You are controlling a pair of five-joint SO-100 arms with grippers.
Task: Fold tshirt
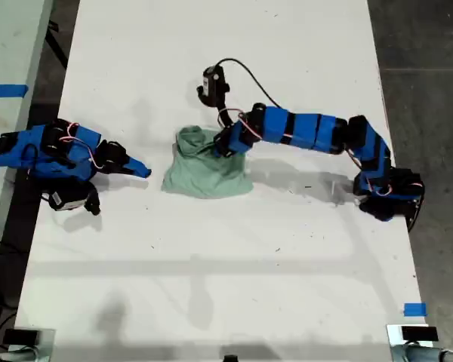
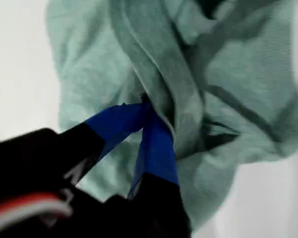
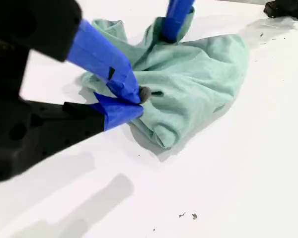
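My first gripper [image 2: 148,110] pinches the soft, crumpled tshirt [image 1: 208,170]; my second gripper [image 3: 134,101] is clenched

Pale mint-green tshirt [image 1: 206,172] bunched in a crumpled heap near the middle of the white table [image 1: 226,286]. My first gripper [image 1: 225,145] reaching in from the exterior view's right, tip lowered onto the heap's upper edge, jaw state not discernible here. My second gripper [image 1: 141,170] lying low at the exterior view's left, tip aimed toward the heap, apart from the cloth.
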